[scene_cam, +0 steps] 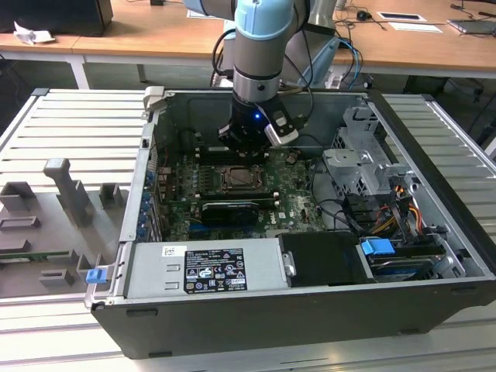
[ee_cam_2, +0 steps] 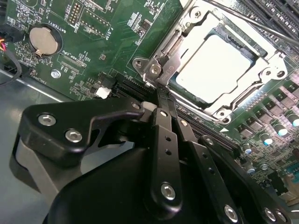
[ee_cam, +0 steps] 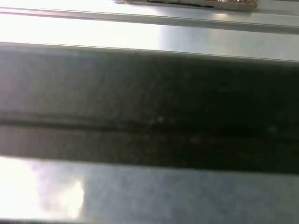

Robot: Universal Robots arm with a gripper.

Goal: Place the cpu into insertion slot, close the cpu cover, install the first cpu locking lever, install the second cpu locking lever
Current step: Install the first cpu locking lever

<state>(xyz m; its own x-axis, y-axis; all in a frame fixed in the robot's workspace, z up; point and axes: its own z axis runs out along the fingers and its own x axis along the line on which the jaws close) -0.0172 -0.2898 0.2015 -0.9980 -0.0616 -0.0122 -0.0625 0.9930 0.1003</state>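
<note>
Ribbed grey metal forms the desk (scene_cam: 62,124) under an open black computer case (scene_cam: 310,325), with wooden tables behind it in the exterior view. Inside, a green board (ee_cam_2: 107,42) lies flat, studded with small parts and a round silver coin cell (ee_cam_2: 43,39). The cpu (ee_cam_2: 217,67), a flat square with a pale metal face, sits in the slot (ee_cam_2: 174,80), lying level. The cover (ee_cam_2: 275,65), a thin silver frame, lies closed around it. The gripper (ee_cam_2: 161,95), black with bolted links, points down at the socket's corner; its jaws stand narrow, tips together, holding nothing I can make out.
</note>
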